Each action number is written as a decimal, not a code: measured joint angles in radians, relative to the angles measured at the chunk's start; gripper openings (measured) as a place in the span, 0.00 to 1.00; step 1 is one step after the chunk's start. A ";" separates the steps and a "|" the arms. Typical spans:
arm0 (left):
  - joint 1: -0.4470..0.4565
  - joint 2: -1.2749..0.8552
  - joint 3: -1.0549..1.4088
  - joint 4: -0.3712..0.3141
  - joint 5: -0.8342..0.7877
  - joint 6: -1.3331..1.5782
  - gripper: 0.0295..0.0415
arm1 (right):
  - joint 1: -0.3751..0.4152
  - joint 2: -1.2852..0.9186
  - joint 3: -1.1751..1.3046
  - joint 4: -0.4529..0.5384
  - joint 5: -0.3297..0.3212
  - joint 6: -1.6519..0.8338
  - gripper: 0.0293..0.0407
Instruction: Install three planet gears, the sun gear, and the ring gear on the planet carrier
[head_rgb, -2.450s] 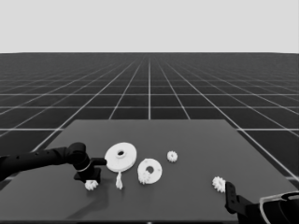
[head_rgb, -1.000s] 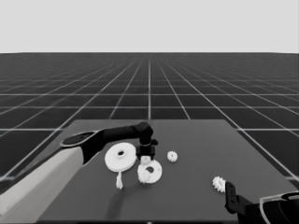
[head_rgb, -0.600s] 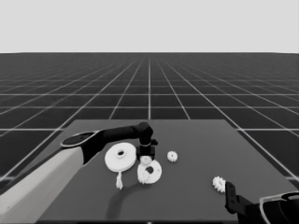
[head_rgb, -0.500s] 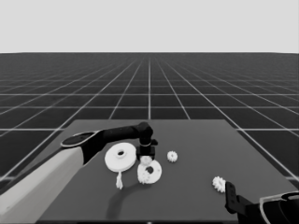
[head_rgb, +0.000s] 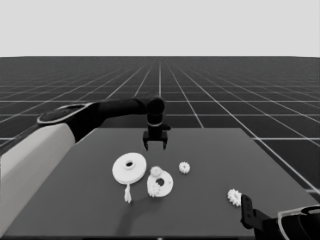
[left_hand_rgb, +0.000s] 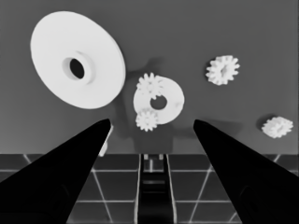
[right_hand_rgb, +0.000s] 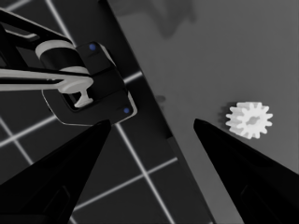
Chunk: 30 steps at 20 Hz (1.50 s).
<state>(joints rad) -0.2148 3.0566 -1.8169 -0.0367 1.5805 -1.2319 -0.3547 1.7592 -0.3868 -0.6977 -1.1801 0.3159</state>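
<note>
Left gripper, fingers spread and empty, hovers above the smaller round part bearing two gears; third gear pickup judged next.

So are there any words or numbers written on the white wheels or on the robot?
None: no word, number or sign can be read anywhere.
The larger round part, the smaller round part and the small gears are plain white.
The left gripper and the table are bare too.
The dark machinery past the table's edge shows only small blue lights, no writing.
</note>
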 joint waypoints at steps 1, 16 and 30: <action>-0.001 0.000 -0.001 -0.001 0.000 0.001 0.75 | 0.000 0.000 0.000 0.000 0.000 0.000 0.81; -0.127 -1.301 1.399 0.347 -0.904 1.582 0.75 | 0.575 0.944 -1.160 0.707 -0.399 0.748 0.81; -0.127 -1.302 1.399 0.347 -0.904 1.583 0.75 | 0.214 1.130 -1.607 0.435 -0.192 0.605 0.80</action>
<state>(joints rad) -0.3422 1.7549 -0.4178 0.3101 0.6764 0.3508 -0.1406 2.8893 -1.9941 -0.2628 -1.3722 0.9213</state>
